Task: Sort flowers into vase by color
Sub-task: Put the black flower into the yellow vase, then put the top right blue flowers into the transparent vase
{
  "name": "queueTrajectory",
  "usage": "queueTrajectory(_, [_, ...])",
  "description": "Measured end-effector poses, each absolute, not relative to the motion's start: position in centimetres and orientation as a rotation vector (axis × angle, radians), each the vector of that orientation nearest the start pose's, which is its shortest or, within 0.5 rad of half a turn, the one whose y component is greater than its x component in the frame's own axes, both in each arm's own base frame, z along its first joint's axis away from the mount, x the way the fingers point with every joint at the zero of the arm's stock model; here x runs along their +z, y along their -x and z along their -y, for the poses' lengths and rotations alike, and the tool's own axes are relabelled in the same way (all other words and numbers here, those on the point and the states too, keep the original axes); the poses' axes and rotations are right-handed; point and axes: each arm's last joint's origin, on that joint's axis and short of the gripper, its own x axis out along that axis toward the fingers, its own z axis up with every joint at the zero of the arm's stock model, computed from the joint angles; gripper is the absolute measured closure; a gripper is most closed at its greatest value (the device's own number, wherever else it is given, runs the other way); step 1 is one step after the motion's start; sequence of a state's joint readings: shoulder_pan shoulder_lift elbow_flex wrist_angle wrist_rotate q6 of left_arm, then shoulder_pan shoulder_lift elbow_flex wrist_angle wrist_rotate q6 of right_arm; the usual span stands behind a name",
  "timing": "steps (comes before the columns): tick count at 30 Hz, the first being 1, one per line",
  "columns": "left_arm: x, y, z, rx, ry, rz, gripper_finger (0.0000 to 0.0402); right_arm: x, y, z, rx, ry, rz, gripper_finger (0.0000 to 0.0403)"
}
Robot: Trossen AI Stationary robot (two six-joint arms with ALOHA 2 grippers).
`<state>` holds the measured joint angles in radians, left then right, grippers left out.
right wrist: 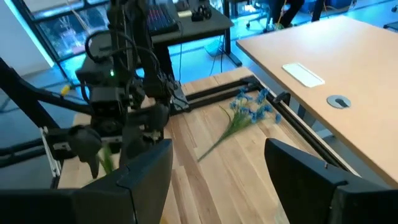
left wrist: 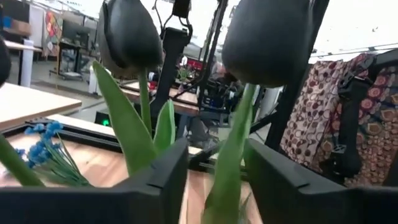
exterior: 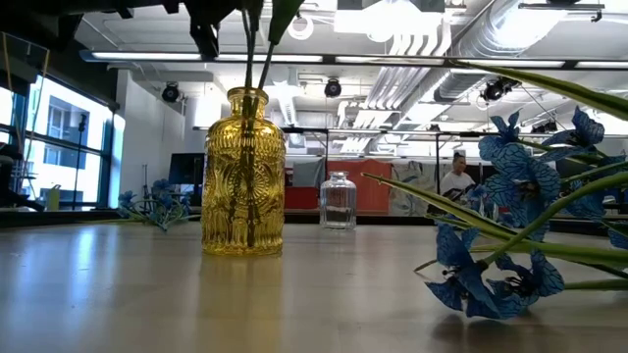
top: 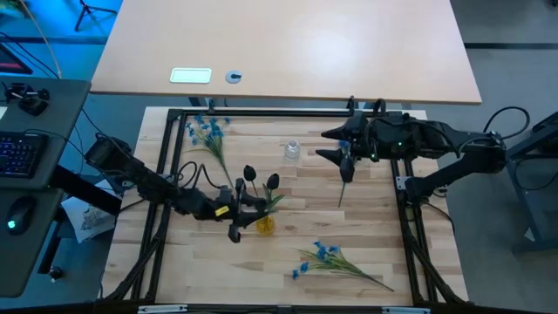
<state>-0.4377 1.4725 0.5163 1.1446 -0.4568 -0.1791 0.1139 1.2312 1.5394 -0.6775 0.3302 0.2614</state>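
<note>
A yellow glass vase (top: 264, 224) (exterior: 243, 172) stands near the table's middle. Three black tulips (top: 248, 174) (left wrist: 127, 34) stand in it by their stems. My left gripper (top: 237, 209) (left wrist: 214, 180) is open beside the vase's mouth, with one tulip's green stem (left wrist: 227, 174) between its fingers. A small clear jar (top: 291, 150) (exterior: 338, 201) stands farther back. Blue sprays lie at the far left (top: 207, 131) (right wrist: 252, 109) and near the front (top: 327, 257) (exterior: 510, 245). My right gripper (top: 330, 145) (right wrist: 217, 180) is open over the far right. A blue flower on a thin stem (top: 346, 172) shows just below it. My left gripper comes level from the table's left with a finger on either side of a tulip's stem (left wrist: 227, 174), above the vase's mouth. The stem runs close to one finger (left wrist: 273, 180); whether it touches, I cannot tell. The tulip stands upright in the vase.
A black frame (top: 288, 112) borders the wooden board on all sides. A second table beyond it carries a white flat device (top: 190, 75) and a round cap (top: 234, 77). A person (exterior: 456, 176) stands far off in the room. Bare wood lies between vase and clear jar.
</note>
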Motion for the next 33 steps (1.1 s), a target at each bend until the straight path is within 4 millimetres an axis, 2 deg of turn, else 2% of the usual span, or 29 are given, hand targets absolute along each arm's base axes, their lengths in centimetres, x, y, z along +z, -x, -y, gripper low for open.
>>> queueTrajectory(4, [22.4,-24.8,10.9,-0.017,0.241,0.12,0.021,45.3,-23.7,-1.8,-0.253,-0.178,-0.292,0.0151])
queueTrajectory(8, [23.8,-23.1,10.8,-0.043,0.212,0.053,0.0182,45.6,-23.8,-1.8,-0.248,-0.174,-0.264,0.0151])
queueTrajectory(19, [27.0,-17.3,8.6,-0.061,0.289,-0.08,0.0169,45.7,-23.8,-1.8,-0.254,-0.226,-0.25,0.0151])
queueTrajectory(25, [28.6,-15.5,7.2,0.025,0.447,0.014,0.0169,45.0,-23.6,-1.4,-0.311,-0.335,-0.296,0.0151])
queueTrajectory(30, [30.2,-14.1,5.4,0.094,0.533,0.126,0.0169,43.1,-22.5,-0.5,-0.489,-0.384,-0.467,0.0151])
queueTrajectory(33, [32.0,-13.6,4.2,0.128,0.598,0.204,0.017,42.2,-21.7,-0.1,-0.623,-0.434,-0.536,0.0151])
